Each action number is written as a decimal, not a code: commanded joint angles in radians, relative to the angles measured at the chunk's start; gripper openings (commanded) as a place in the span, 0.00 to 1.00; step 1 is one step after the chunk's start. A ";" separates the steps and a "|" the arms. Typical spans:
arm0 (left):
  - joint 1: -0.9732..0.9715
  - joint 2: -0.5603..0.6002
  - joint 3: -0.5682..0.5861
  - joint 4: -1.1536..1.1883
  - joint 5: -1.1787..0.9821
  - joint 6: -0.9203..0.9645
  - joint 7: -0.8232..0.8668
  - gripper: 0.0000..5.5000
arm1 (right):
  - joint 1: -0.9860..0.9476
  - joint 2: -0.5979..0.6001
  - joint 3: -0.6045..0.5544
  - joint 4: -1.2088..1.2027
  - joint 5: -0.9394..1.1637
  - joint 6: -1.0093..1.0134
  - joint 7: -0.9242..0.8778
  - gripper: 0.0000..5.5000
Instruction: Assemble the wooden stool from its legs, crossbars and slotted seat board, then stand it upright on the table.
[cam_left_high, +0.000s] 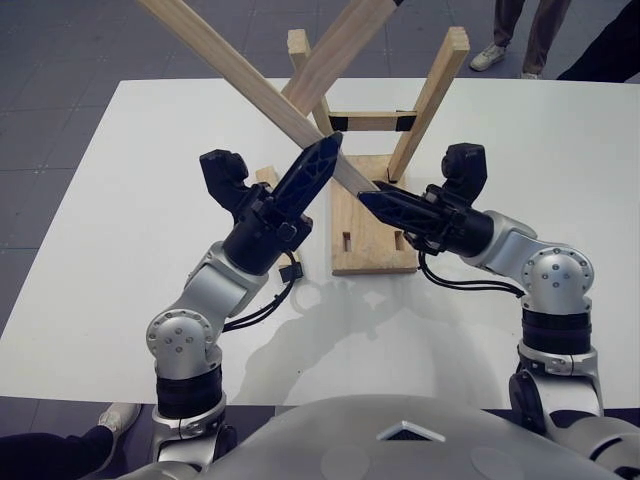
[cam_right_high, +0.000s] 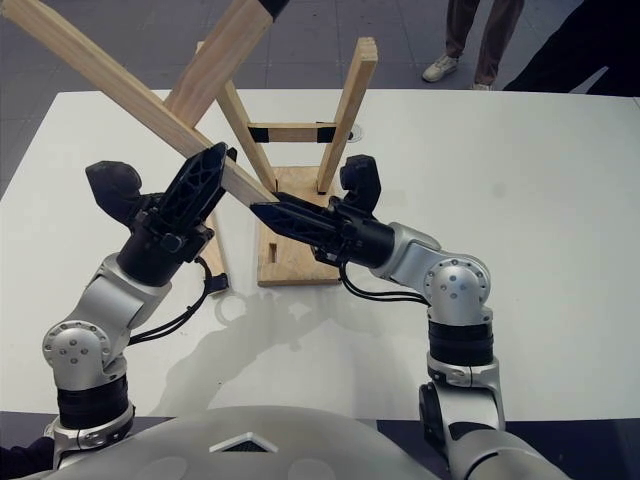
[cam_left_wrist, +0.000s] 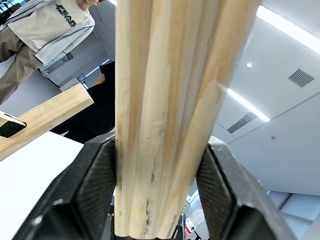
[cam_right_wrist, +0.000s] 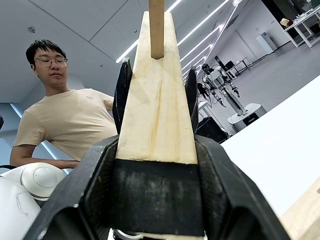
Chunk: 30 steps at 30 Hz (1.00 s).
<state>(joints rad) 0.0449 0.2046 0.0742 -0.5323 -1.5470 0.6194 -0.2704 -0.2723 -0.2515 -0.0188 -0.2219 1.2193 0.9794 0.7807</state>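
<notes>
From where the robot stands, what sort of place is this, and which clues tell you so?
Probably a robotics lab or test hall: a white table on grey floor tiles, long ceiling strip lights, and another robot arm rig standing in the open hall behind.

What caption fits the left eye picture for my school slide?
Left gripper and right gripper hold the same pale wooden leg above the slotted wooden seat board on the white table.

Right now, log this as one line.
left tool: shut on leg | right tool: shut on same leg | leg midair | seat board on table
</notes>
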 joint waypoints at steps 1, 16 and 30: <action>-0.001 -0.011 0.016 0.001 -0.011 -0.021 0.000 0.40 | -0.024 0.007 -0.018 0.010 0.018 0.005 -0.028 0.46; -0.002 0.006 0.029 0.022 0.034 -0.027 -0.030 0.38 | 0.020 -0.102 -0.003 -0.019 -0.046 0.017 0.031 0.67; -0.130 0.271 -0.027 -0.003 0.587 -0.064 -0.241 0.37 | 0.024 -0.181 -0.056 0.036 -0.117 -0.021 0.064 0.67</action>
<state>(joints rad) -0.0408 0.4635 0.0416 -0.5158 -0.9822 0.5766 -0.4953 -0.2430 -0.4102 -0.0602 -0.1924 1.1192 0.9644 0.8381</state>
